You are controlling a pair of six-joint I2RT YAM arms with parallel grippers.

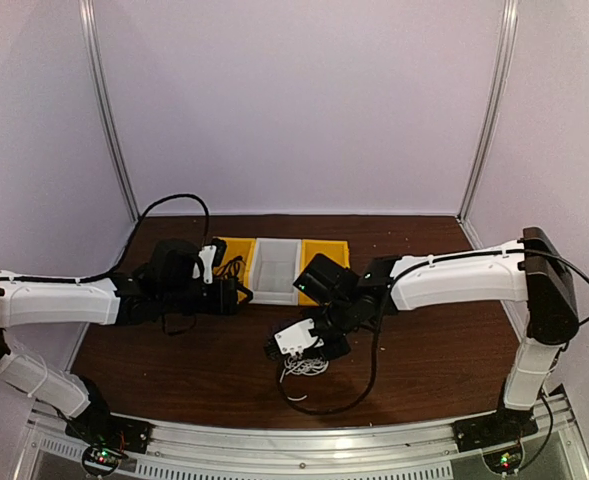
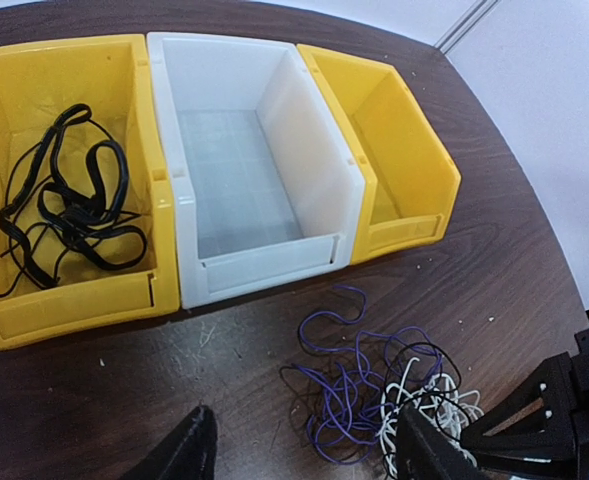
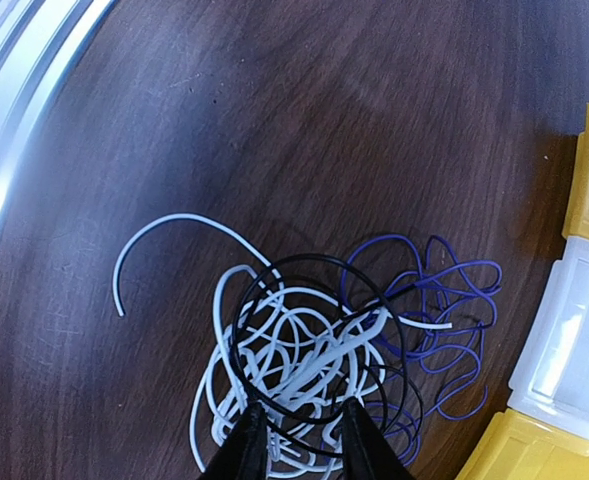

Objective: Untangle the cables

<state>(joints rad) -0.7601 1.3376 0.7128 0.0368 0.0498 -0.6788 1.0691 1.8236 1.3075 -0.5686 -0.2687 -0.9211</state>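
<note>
Roughly midway along the near edge of the desk (image 3: 274, 100), the right gripper (image 3: 302, 415) is down in the tangle (image 3: 314, 350), its two fingers drawn almost together with white and black strands running between them. Whether the claw has a grip on the knot, and how firm a one, cannot be judged. A white cable (image 3: 174, 222) throws one free end out toward the near edge, a thin black cable (image 3: 314, 258) loops over the heap, and a purple cable (image 2: 339, 410) sprawls on the side facing the bins; all three are wound through one another on the wood. Farther in and left of centre, the left gripper (image 2: 306, 420) hangs above the desk with its fingers spread wide and nothing between them, looking across the same heap. Beyond it, three bins stand in a row toward the far edge: the left yellow bin (image 2: 64, 300) holds a loose black cable (image 2: 74, 215) lying on its own, while no cord shows in the white bin (image 2: 264, 265) or the right yellow bin (image 2: 409, 235). On that evidence one cable is freed and put away, and the larger part of the job, parting the white, purple and thin black cords, is not yet done.
</note>
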